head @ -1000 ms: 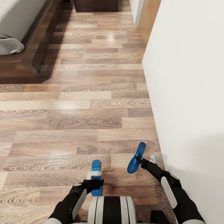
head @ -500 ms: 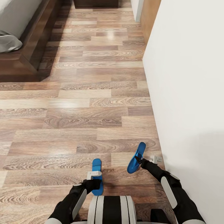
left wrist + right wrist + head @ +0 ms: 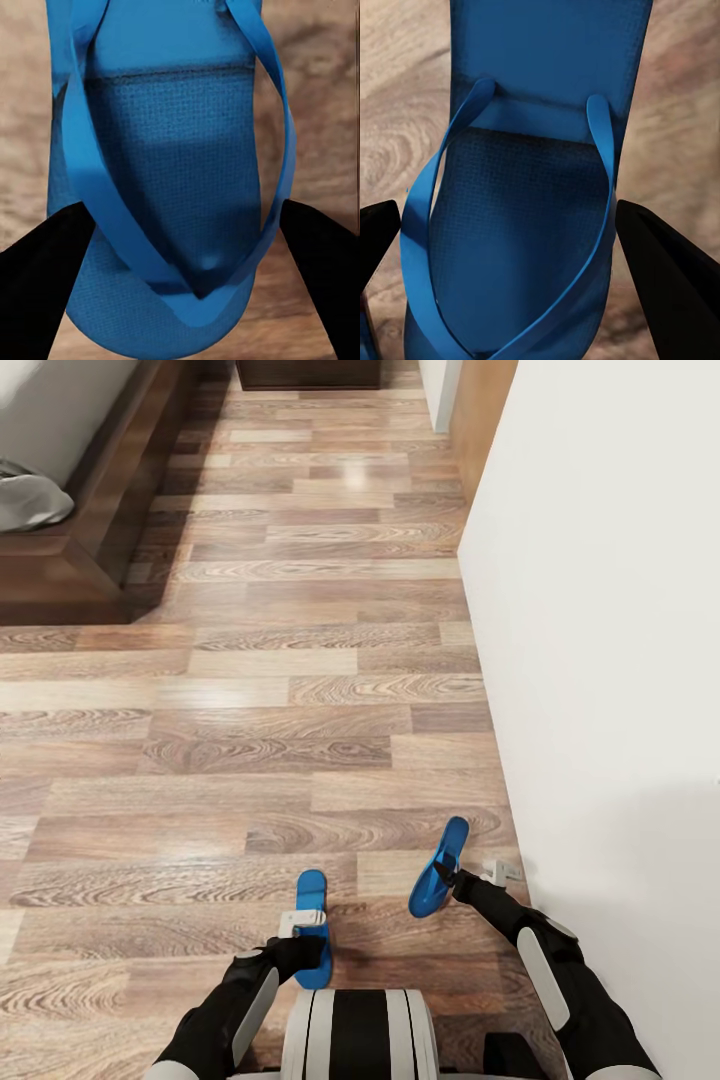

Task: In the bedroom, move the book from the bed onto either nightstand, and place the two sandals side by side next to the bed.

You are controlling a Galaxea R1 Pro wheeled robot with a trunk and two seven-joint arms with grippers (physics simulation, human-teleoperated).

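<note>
Both claws are staying clamped — left gripper (image 3: pixel 306 930) on one sandal (image 3: pixel 312 930), right gripper (image 3: pixel 447 878) on the other sandal (image 3: pixel 438 867) — while the bed (image 3: pixel 95 510) is staying about as far off along the floor (image 3: pixel 250 740).

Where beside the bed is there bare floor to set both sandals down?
The wood floor is bare between the bed frame and the white wall. Space narrows near the dark cabinet. Each end effector, left and right, holds a sandal.

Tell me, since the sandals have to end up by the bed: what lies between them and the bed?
In the head view, only wood floor separates the sandals, one in each gripper, from the bed.
</note>
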